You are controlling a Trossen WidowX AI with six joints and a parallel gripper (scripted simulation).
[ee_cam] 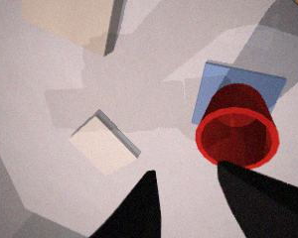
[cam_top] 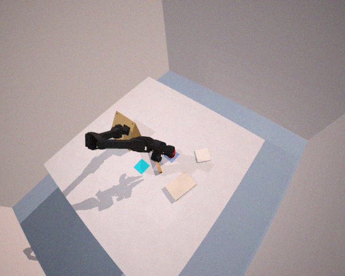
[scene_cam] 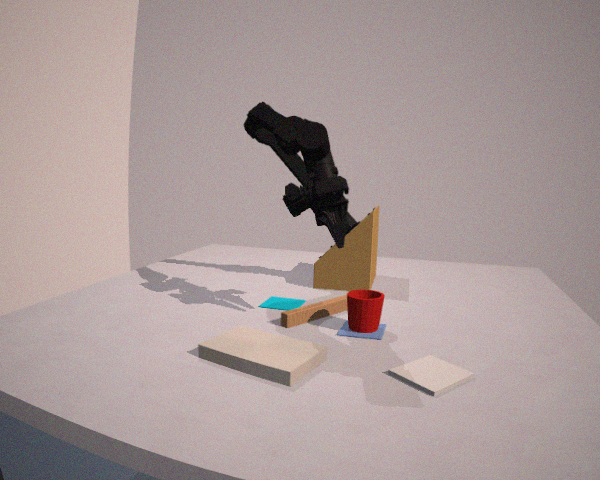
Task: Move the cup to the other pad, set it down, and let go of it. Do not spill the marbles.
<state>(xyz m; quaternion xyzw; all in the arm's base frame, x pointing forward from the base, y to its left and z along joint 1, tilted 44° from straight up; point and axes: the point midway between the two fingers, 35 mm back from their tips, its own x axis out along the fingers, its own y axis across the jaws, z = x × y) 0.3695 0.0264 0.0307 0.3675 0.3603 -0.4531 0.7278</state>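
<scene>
The red cup (scene_cam: 365,310) stood upright on the blue pad (scene_cam: 361,330), out on the white surface (scene_cam: 135,413). Its dark inside showed in the wrist view, but whether marbles lay in it could not be told. The arm's gripper (ee_cam: 189,198) hung above it — jaws partly open and holding nothing, with the right-hand finger's tip overlapping the near side of the cup's rim in the wrist view and the other finger off to the cup's side. In the exterior view the arm (scene_cam: 305,165) was raised well over the surface, clear of the cup.

A cyan pad (scene_cam: 282,302) lay flat near the blue one, with a wooden arch block (scene_cam: 313,311) lying between them, one end just beside the cup. A tan wedge (scene_cam: 349,258) stood behind. Nearer the front sat a thick beige slab (scene_cam: 261,353) and a thin pale tile (scene_cam: 431,374), well apart from each other.
</scene>
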